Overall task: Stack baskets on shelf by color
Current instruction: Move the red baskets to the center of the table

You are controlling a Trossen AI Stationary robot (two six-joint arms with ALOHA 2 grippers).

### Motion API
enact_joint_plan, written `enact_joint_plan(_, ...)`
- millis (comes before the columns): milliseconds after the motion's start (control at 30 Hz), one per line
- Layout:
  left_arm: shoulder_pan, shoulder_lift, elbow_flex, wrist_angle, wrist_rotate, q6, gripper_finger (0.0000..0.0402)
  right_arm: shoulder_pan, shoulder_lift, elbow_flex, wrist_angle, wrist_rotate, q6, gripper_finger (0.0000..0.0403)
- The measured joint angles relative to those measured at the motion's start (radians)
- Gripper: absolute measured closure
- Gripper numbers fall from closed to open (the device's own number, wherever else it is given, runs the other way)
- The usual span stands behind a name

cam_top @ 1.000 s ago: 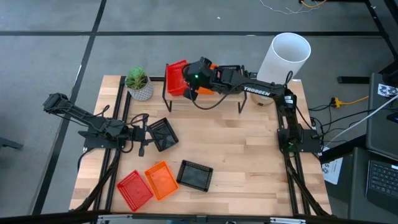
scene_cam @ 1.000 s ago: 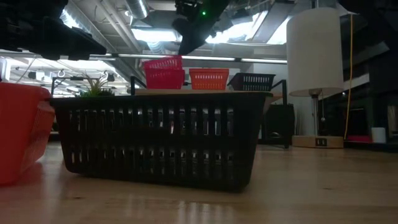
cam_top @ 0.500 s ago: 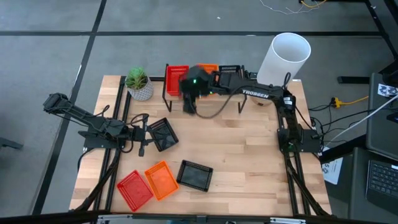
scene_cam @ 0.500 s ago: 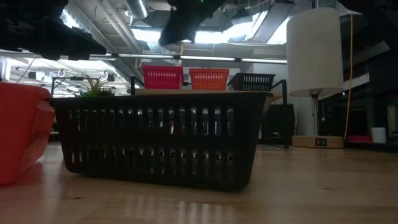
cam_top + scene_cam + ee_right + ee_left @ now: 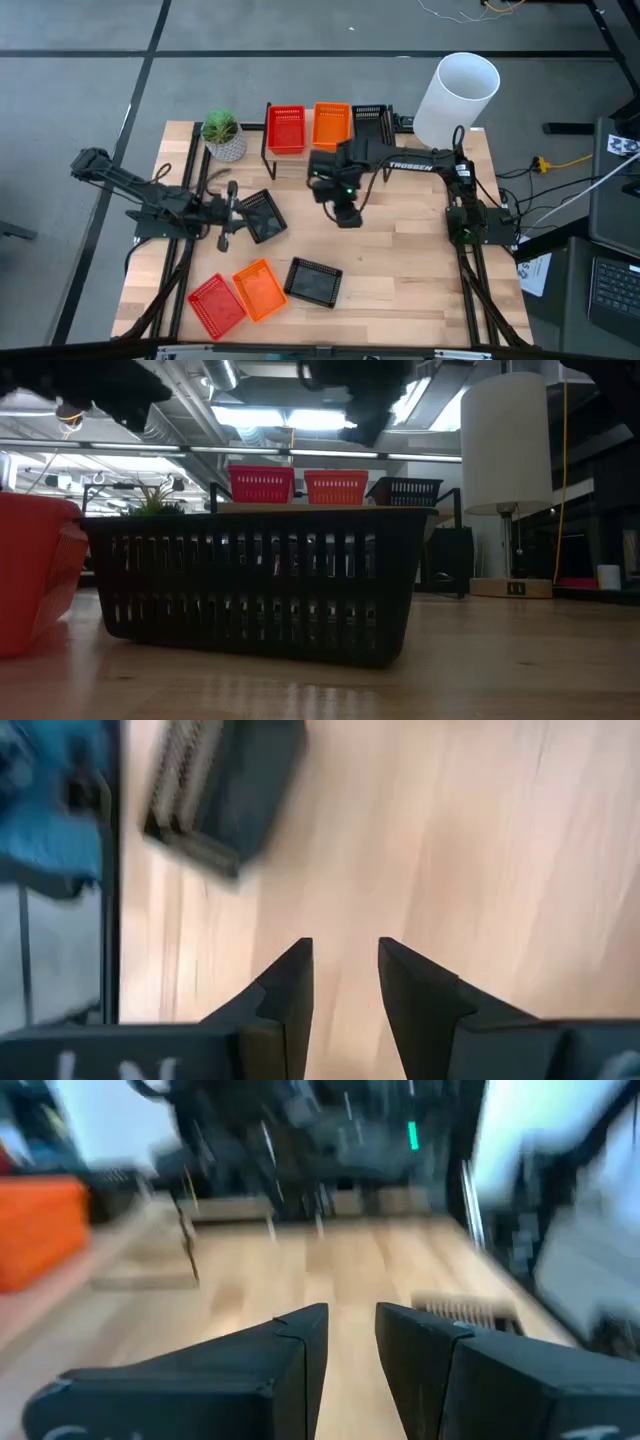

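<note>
Baskets (image 5: 284, 130) on shelf (image 5: 400, 150), beyond right fingers (image 5: 285, 988)

Both arms are built of dark, nearly black links, with black cables looped along them. White lettering is carried on the right arm (image 5: 410, 165), and a green light is lit near its wrist. Each gripper is formed of two dark, wedge-shaped fingers (image 5: 290, 990).

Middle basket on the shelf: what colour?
Orange; the middle basket sits between red and black ones, clearest in the high view.

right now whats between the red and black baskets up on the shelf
An orange basket sits between the red basket and black basket on the shelf, clearest in the high view.
</note>
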Motion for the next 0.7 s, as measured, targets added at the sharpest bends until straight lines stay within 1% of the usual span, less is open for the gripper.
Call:
enact_joint_plan(67,-0.027,0.067,0.119,-0.183,-0.008,-0.042,0.0321,0.022,0.0,0.0,-0.077,0.034,0.024,0.0289)
enact_joint_plan(200,-0.081,0.262,0.368,-0.496,-0.013,-0.168,0.0321,0.075,-0.004,0.0,-0.119,0.074,0.065,0.0289)
enact_joint_plan(300,-0.128,0.387,0.504,-0.772,0.006,-0.347,0.0321,0.116,-0.008,0.0,-0.12,0.083,0.074,0.0289)
enact_joint_plan(367,-0.16,0.46,0.57,-0.93,0.086,-0.49,0.0321,0.149,-0.008,0.0,-0.121,0.084,0.073,0.0289)
enact_joint_plan(433,-0.196,0.522,0.604,-1.05,0.225,-0.64,0.0321,0.181,-0.011,0.0,-0.122,0.08,0.089,0.0289)
enact_joint_plan(500,-0.246,0.565,0.619,-1.061,0.343,-0.77,0.0321,0.209,-0.018,0.0,-0.122,0.077,0.121,0.0289)
enact_joint_plan(533,-0.277,0.576,0.622,-1.034,0.371,-0.824,0.0321,0.224,-0.027,-0.001,-0.122,0.078,0.138,0.0289)
enact_joint_plan(633,-0.378,0.604,0.624,-0.975,0.365,-1.013,0.0321,0.274,-0.064,-0.001,-0.122,0.086,0.219,0.0289)
enact_joint_plan(700,-0.44,0.642,0.624,-0.954,0.36,-1.131,0.0321,0.316,-0.093,-0.001,-0.122,0.12,0.279,0.0289)
